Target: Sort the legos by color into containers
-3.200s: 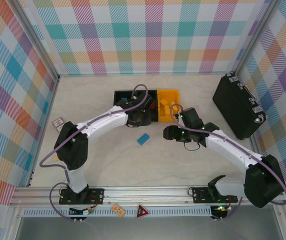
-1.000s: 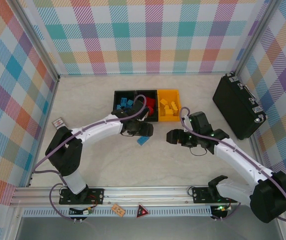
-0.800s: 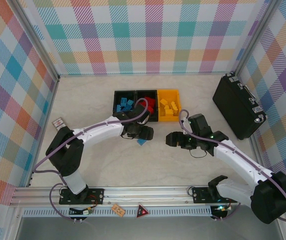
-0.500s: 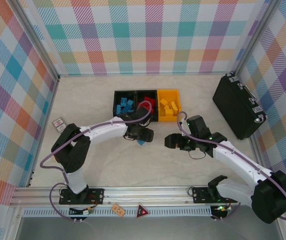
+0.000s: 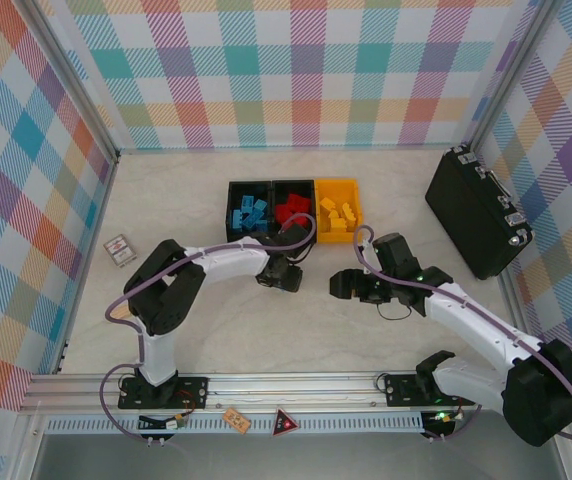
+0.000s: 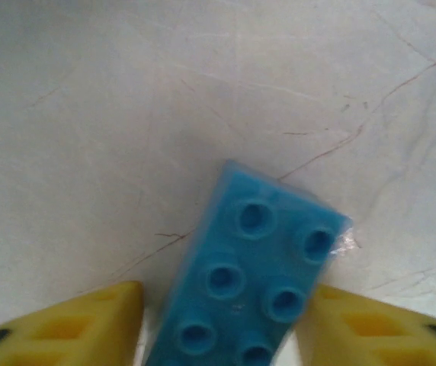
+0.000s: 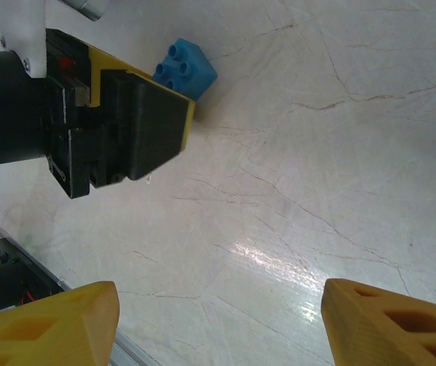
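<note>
From above, the left claw (image 5: 284, 278) sits low over the pale desk (image 5: 166, 200), just before three joined plastic bins (image 5: 272, 184), two black, one yellow. Left wrist: its yellow fingers (image 6: 73, 328) are closing on both sides of a blue studded plastic brick (image 6: 256, 274) lying on the desk. Right wrist: the right claw (image 7: 219, 305) stands wide.

Blue lego (image 6: 252, 282) at lower centre, cream veined table (image 5: 216, 330), pastel plaid walls (image 5: 306, 70), black case (image 5: 476, 210) at right, yellow-orange bin (image 5: 336, 188)
</note>
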### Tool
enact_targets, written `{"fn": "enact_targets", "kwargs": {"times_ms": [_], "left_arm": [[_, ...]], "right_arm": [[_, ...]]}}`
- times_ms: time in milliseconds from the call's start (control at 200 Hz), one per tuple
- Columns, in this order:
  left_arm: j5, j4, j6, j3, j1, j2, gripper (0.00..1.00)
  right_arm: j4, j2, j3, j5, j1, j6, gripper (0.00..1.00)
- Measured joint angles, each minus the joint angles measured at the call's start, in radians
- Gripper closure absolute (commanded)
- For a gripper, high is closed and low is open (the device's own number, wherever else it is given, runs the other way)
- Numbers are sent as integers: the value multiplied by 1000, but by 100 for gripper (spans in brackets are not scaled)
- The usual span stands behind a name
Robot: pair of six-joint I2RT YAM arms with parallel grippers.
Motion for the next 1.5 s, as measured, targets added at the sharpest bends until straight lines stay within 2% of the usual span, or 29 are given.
{"fn": "enact_targets", "kwargs": {"times_ms": [150, 380, 680, 1100, 1500], "left_arm": [[-22, 0, 5, 18, -32, 5, 83], [-24, -1, -27, 11, -43, -18, 84], [-52, -63, -47, 15, -25, -202, 84], [-27, -159, -46, 150, 207, -225, 84], [-6, -196, -47, 394, 304, 5, 82]], "right_arm": [[8, 5, 0, 0, 0, 0, 30], [11, 6, 0, -1, 2, 0, 30], [12, 53, 23, -19, 6, 0, 30], [17, 191, 207, -22, 35, -1, 30], [35, 317, 345, -22, 47, -1, 30]]}}
